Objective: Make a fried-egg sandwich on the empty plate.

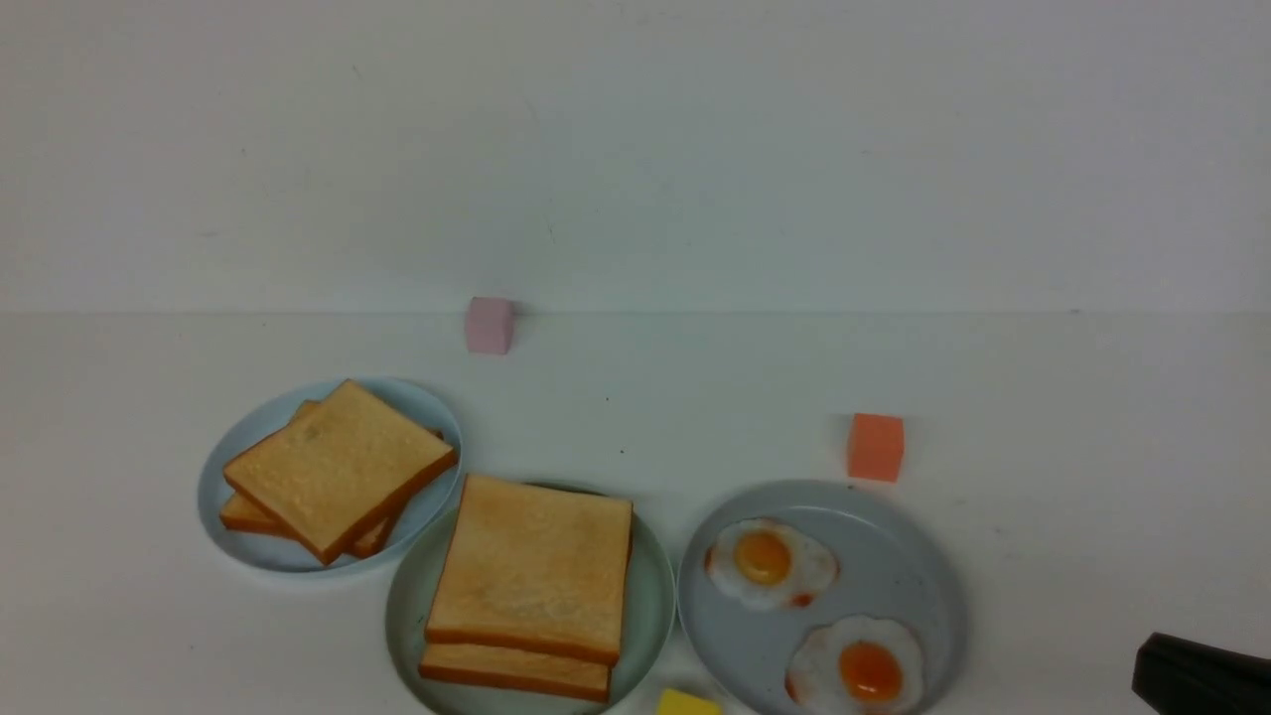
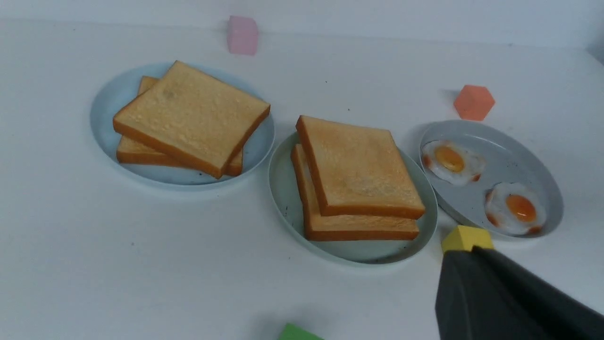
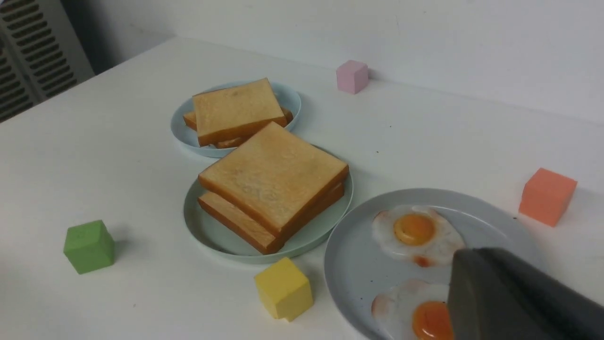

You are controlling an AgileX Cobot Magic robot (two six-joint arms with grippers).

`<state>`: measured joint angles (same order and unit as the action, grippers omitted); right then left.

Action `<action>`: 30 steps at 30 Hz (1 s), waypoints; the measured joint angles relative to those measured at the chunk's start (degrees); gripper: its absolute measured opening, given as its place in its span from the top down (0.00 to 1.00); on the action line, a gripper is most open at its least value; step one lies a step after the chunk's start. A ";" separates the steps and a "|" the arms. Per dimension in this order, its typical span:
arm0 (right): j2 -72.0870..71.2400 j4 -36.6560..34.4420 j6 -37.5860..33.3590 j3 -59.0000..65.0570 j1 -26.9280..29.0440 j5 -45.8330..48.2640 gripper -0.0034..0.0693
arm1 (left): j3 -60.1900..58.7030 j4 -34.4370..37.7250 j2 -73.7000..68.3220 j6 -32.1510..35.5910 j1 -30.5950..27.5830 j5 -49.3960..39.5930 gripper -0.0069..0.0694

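Note:
The mint-green plate (image 1: 407, 606) sits at the front centre and holds two stacked toast slices (image 1: 531, 566). No egg shows between them. The stack also shows in the left wrist view (image 2: 356, 172) and the right wrist view (image 3: 271, 177). Two fried eggs (image 1: 770, 561) (image 1: 859, 670) lie on the grey-blue plate (image 1: 899, 566) to its right. My right gripper (image 1: 1152, 660) is shut and empty at the front right, beside that plate (image 3: 467, 255). My left gripper (image 2: 465, 252) is shut and empty, in front of a yellow cube (image 2: 465, 238).
A light-blue plate (image 1: 427, 407) at the left holds a loose pile of two toast slices (image 1: 338, 467). A pink cube (image 1: 489, 325) stands by the back wall. An orange cube (image 1: 875, 447) is behind the egg plate. A green cube (image 3: 88, 246) sits front left.

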<state>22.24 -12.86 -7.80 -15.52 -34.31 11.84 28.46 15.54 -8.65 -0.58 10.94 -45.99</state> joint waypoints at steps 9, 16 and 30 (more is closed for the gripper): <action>0.00 0.00 0.00 0.00 0.00 0.00 0.95 | -1.87 -1.27 0.37 0.17 0.00 2.13 0.93; 0.00 0.00 0.00 0.00 0.00 0.00 0.94 | -14.52 -17.03 8.78 -12.65 0.00 15.04 0.93; -0.02 0.00 0.00 0.04 0.00 0.00 0.93 | -30.09 -25.12 9.25 -24.95 -4.85 24.37 0.93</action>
<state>22.22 -12.86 -7.80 -15.48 -34.31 11.84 -1.63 -9.57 0.61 -25.54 6.09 -21.62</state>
